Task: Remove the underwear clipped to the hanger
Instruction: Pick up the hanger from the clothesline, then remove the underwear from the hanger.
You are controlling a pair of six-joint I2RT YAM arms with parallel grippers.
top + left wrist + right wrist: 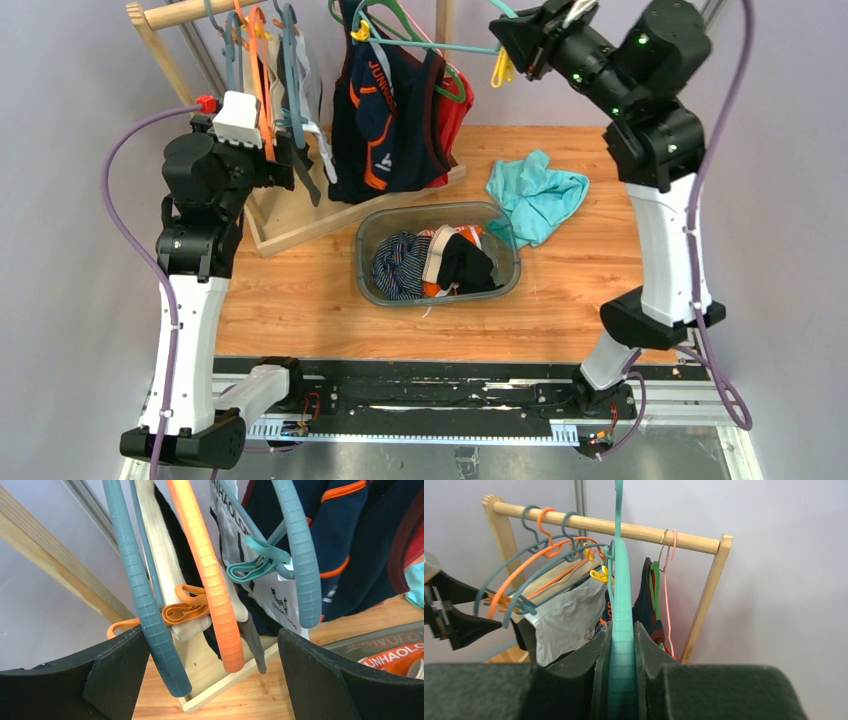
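Observation:
White-grey underwear [260, 592] with dark lettering hangs from a teal clip [252, 565] on a blue-grey hanger [302, 560]. An orange clip [182, 607] pinches a pale waistband [195, 627] beside the orange hanger [212, 595], with black cloth [175, 545] behind it. My left gripper [212, 632] is open, its jaws on either side of the hanger ends at the rack's left [298, 170]. My right gripper [622, 627] is shut on a teal hanger [621, 575], held high beside the rack [508, 42]; yellow clips [503, 68] dangle from it.
The wooden rack [659, 535] also carries a navy tank top [385, 120]. In front stands a clear bin [368, 235] holding several garments. A teal cloth [540, 195] lies on the table to its right. The rack's wooden base [225, 685] is under my left jaws.

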